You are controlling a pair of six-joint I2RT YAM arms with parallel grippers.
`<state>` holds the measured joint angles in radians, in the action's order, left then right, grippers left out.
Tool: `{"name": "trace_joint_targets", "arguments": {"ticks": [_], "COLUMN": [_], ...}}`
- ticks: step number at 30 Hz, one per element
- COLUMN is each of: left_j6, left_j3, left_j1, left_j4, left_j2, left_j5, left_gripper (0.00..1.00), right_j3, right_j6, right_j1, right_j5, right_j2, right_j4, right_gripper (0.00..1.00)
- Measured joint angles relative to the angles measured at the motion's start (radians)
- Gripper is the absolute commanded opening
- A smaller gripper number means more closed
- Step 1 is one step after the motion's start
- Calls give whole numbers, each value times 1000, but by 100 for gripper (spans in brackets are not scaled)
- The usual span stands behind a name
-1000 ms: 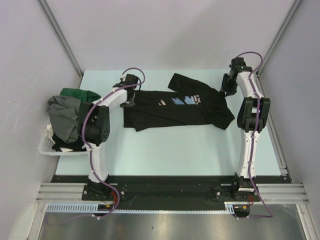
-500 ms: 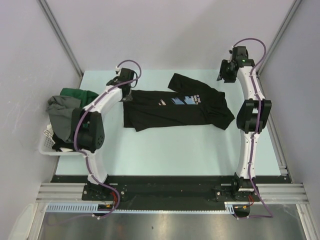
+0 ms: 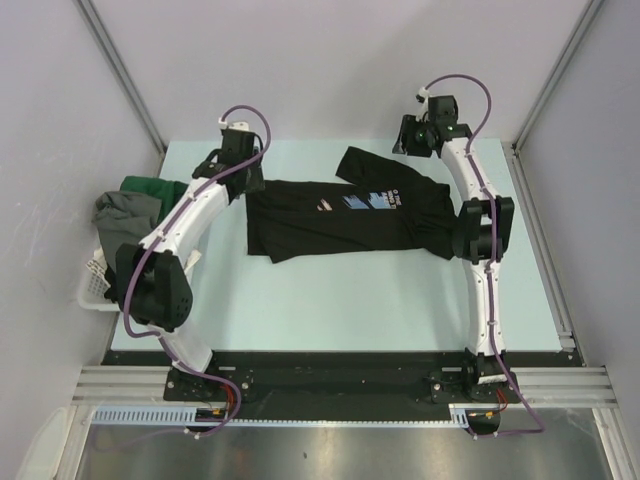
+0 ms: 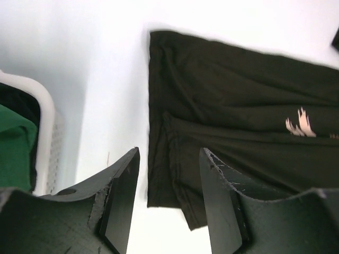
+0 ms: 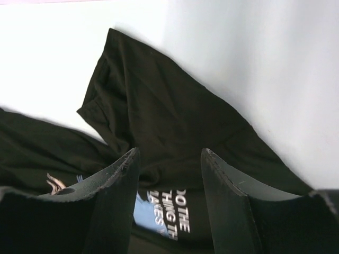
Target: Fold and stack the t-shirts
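Observation:
A black t-shirt (image 3: 345,215) with a blue, brown and white chest print lies spread sideways in the middle of the table, one sleeve pointing to the far side. My left gripper (image 3: 238,176) hangs open above the shirt's left edge (image 4: 159,159), nothing between its fingers (image 4: 121,196). Over the far sleeve and collar area (image 5: 159,106), my right gripper (image 3: 409,139) is also open and empty, raised off the cloth. Dark green (image 3: 152,188) and grey (image 3: 125,228) t-shirts are heaped in the basket at the left.
The white slatted basket (image 3: 92,290) sits at the table's left edge, and its rim (image 4: 45,127) shows in the left wrist view. Grey walls stand close on both sides and at the back. Bare table lies in front of the shirt.
Both grippers have let go of the shirt, opened wider and risen toward the far side. The right one has swung left, and the black shirt stays flat where it was.

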<state>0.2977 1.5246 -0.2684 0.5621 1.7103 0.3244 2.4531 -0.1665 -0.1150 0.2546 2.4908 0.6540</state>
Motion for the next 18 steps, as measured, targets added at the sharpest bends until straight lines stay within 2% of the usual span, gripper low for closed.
{"name": "trace_joint_targets", "arguments": {"ticks": [5, 13, 18], "left_j6": [-5, -19, -19], "left_j3": [-20, -47, -57], "left_j1": [-10, -24, -26], "left_j4": [4, 0, 0], "left_j2": [0, 0, 0], "left_j5": [-23, -37, -40], "left_gripper": [54, 55, 54], "right_j3": [0, 65, 66], "right_j6": [-23, -77, -94], "right_j1": [5, 3, 1], "right_j5": [57, 137, 160], "right_j2": [58, 169, 193], "right_j4": [-84, -266, -314], "right_gripper": [61, 63, 62]}}
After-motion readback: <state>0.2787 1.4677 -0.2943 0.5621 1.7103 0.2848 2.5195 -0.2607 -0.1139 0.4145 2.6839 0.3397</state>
